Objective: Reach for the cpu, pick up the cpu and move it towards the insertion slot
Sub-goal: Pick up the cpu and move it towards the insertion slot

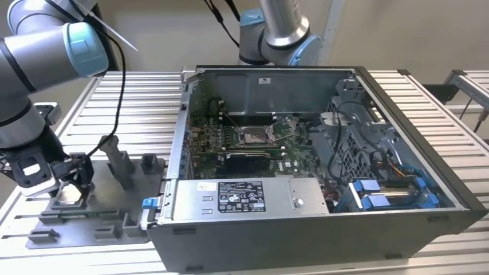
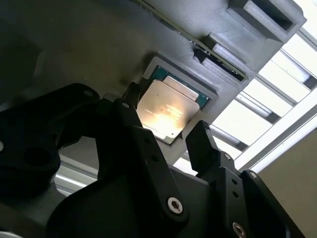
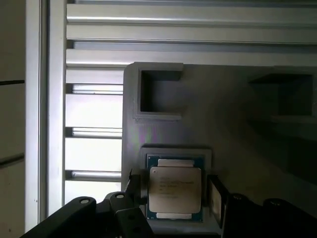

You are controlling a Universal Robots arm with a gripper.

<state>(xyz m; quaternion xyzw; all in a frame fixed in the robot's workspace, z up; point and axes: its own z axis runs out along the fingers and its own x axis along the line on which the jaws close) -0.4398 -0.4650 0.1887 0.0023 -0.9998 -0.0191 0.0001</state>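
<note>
The claw (image 2: 166,113), spread, straddles the cpu (image 3: 175,189), which lies flat in its grey fixture recess (image 3: 173,150) directly beneath. It looks light, stiff and fragile, so opposite edges seem the best hold. The insertion slot (image 1: 255,134) sits well away.

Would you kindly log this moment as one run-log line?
phase: reach | gripper: open, straddling cpu | cpu: seated in fixture

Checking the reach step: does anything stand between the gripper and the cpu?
Nothing visible does. The open gripper straddles the cpu, which lies uncovered in its recess in the grey fixture, a finger on either side.
</note>
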